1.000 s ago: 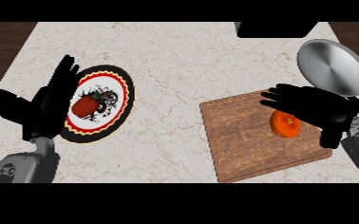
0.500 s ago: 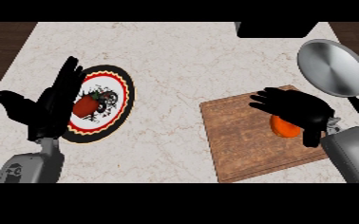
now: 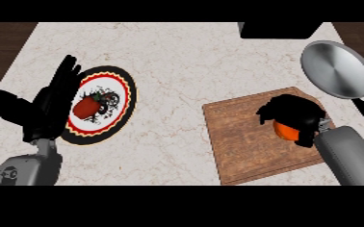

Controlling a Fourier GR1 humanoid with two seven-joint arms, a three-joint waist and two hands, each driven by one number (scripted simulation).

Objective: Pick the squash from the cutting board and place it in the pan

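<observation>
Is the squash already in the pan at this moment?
No. The orange squash sits on the cutting board with the right hand curled round it; the pan holds nothing.

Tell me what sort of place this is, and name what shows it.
Most likely a kitchen counter set up for food prep. A pale marbled countertop carries a wooden cutting board, a steel pan at the right edge, and a patterned plate with a red item on it.

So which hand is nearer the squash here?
Right. The right hand is curled over the squash on the cutting board; the left hand rests open beside the plate, far across the counter.
</observation>
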